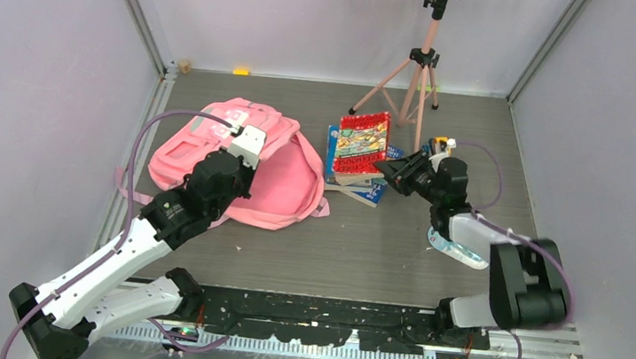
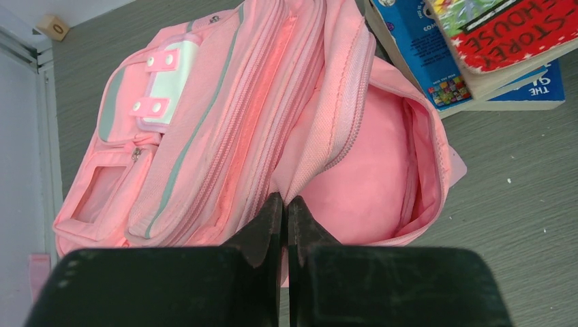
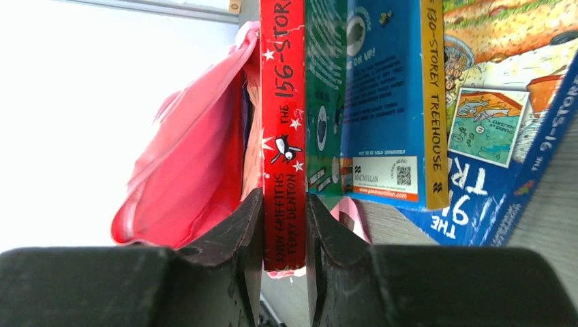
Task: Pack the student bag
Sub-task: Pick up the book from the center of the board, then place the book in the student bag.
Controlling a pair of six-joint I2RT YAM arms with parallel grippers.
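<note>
The pink student bag [image 1: 274,184] lies on the table left of centre, its main compartment [image 2: 368,177] gaping open toward the books. My left gripper [image 2: 285,204] is shut on the bag's zip edge, and in the top view it sits over the bag's upper part [image 1: 252,132]. A red book [image 1: 361,139] is held up above a stack of blue books [image 1: 358,188] to the right of the bag. My right gripper [image 1: 384,169] reaches in from the right. Both of its fingers press the red book's spine [image 3: 283,102], so it is shut on that book [image 3: 284,204].
A pink tripod [image 1: 419,74] stands behind the books at the back. A small wooden block [image 1: 185,66] and a yellow piece [image 1: 241,71] lie by the back wall. White walls close in the table on three sides.
</note>
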